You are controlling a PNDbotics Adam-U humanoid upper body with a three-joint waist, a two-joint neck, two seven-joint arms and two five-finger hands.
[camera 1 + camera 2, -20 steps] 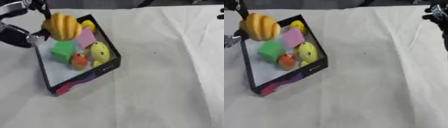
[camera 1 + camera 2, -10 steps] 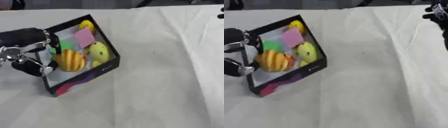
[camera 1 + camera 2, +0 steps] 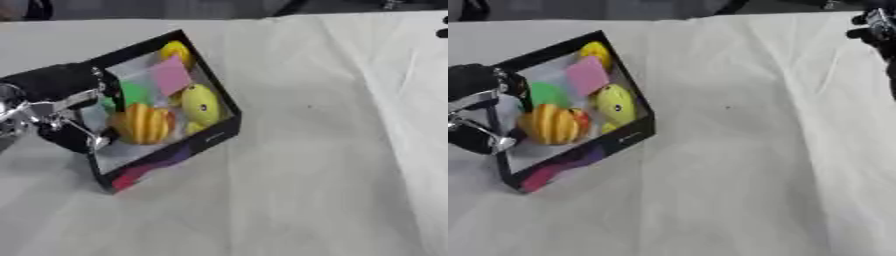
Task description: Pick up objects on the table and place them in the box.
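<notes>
A black box [image 3: 171,151] lies askew on the white cloth at the left. Inside it are a yellow toy [image 3: 176,50], a pink square [image 3: 171,75], a green block [image 3: 134,93] and a yellow-green toy [image 3: 199,104]. My left hand [image 3: 54,109] reaches in over the box's left wall, its fingers curled round a yellow-and-orange striped bread roll that sits low in the box. A small orange thing [image 3: 580,118] shows just behind that roll. My right hand [image 3: 876,29] is a dark shape at the upper right edge, far from the box.
The white cloth [image 3: 315,165] spreads in soft folds to the right of the box and in front of it. The table's far edge runs along the top of the view.
My left hand has carried the striped bread roll from above the box's far left corner down into the box. Over the last half second it has hardly moved. The right hand stays put.
</notes>
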